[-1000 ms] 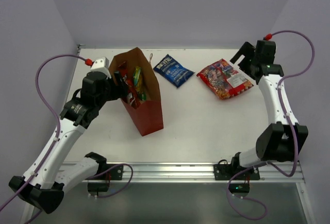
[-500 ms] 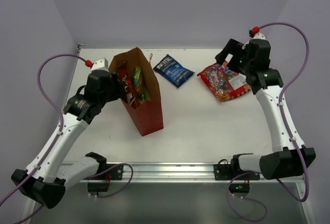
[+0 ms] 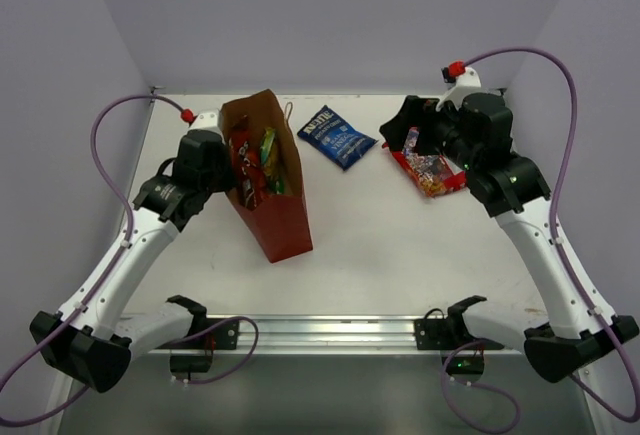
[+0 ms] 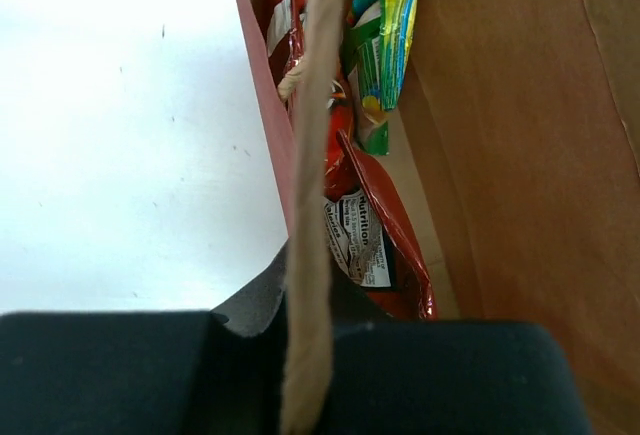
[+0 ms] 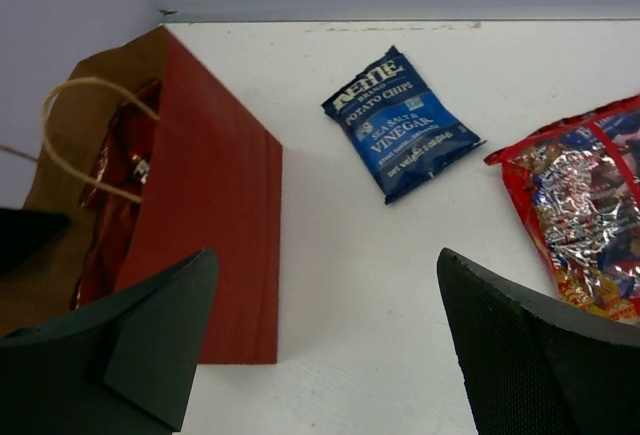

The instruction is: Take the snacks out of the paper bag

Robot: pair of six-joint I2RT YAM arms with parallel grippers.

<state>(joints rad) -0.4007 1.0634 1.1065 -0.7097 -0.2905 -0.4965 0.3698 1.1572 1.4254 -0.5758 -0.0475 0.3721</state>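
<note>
The tall red paper bag (image 3: pixel 285 220) stands at the left, its brown inside (image 4: pixel 520 155) open toward the top view. Red-and-silver chip bags (image 3: pixel 243 160) (image 4: pixel 375 245) and a green-yellow packet (image 3: pixel 267 145) (image 4: pixel 395 15) stick up inside it. My left gripper (image 3: pixel 232 160) (image 4: pixel 305 315) is shut on the bag's left rim, where a beige strip of paper or cord runs between its fingers. A blue packet (image 3: pixel 336 137) (image 5: pixel 400 125) and a larger red multicolour packet (image 3: pixel 432 170) (image 5: pixel 580 225) lie on the table. My right gripper (image 3: pixel 410 135) (image 5: pixel 325 255) hangs open above the table, between those two packets.
The white table (image 3: pixel 400 255) ends in a metal rail (image 3: pixel 330 330) at the near edge, and grey walls close the back and sides. A cord handle (image 5: pixel 95 145) loops over the bag's mouth. The right arm partly covers the red multicolour packet in the top view.
My left gripper has shut on the bag's left rim. The right arm has swung left from the back right corner to over the red multicolour packet, still open.
</note>
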